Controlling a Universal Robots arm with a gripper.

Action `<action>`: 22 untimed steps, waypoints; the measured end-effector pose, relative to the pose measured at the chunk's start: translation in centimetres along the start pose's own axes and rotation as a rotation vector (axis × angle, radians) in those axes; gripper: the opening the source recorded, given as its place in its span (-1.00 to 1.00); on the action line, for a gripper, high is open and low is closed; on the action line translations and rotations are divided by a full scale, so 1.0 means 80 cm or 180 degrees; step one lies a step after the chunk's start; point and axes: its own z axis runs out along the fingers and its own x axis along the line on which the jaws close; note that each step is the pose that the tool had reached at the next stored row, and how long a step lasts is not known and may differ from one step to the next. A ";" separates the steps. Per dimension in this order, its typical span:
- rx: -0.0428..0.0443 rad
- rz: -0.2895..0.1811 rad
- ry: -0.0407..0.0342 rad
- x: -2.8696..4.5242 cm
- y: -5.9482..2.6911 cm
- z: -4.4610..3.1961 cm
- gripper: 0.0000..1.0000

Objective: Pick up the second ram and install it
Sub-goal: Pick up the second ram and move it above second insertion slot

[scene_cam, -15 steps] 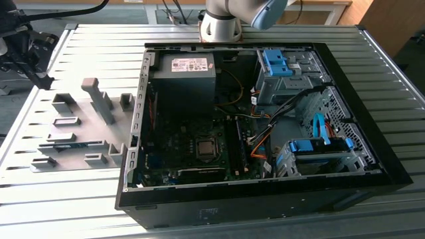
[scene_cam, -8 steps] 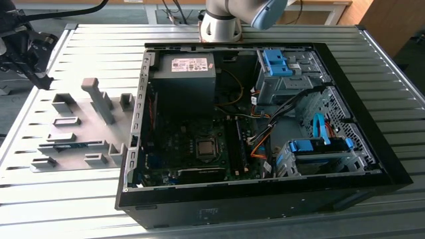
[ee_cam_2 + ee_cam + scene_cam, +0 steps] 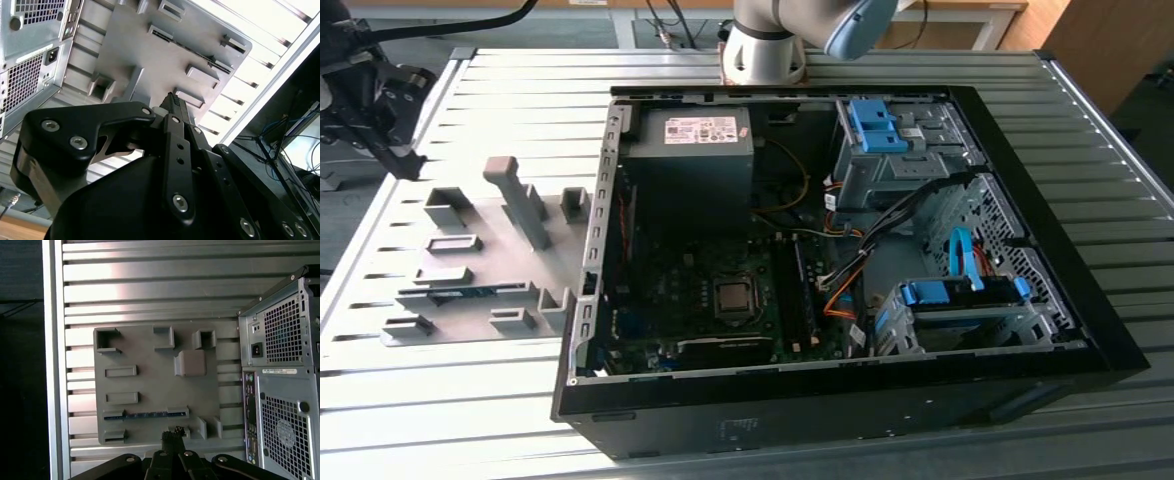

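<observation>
Task thing: second ram (image 3: 145, 415), a thin dark stick on edge in a holder plate (image 3: 150, 385) slot.
Place: on the exterior view's left of the computer case (image 3: 854, 400).
Gripper (image 3: 172, 434): jaws together, empty, near the ram.
Around: grey blocks (image 3: 190, 362).

I find the case (image 3: 1067, 300) lying open on the worktop (image 3: 520, 80), toward the exterior view's right. The arm base (image 3: 767, 50) stands behind it. Inside the case, the motherboard (image 3: 707, 300) lies on the floor with the power supply (image 3: 700, 150) behind it. Along the wall on the exterior view's right, a rear drive cage (image 3: 901, 150) stands behind a front drive cage (image 3: 961, 310). The holder plate (image 3: 480, 215) lies on the worktop just beside the case, on the exterior view's left. The ram (image 3: 467, 292) sits in a slot near the plate's front edge, between blocks. In the first wrist view, the end effector (image 3: 172, 432) is over the plate's edge, near the ram.
</observation>
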 end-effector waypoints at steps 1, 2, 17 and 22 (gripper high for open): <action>-0.0001 -0.0033 0.0001 0.0001 0.000 0.0000 -0.80; -0.0002 -0.0077 0.0003 0.0002 0.000 -0.0001 -0.80; -0.0020 -0.0845 0.0038 0.0019 0.000 0.0001 -0.80; -0.0027 -0.1108 0.0049 0.0021 0.000 0.0003 -0.80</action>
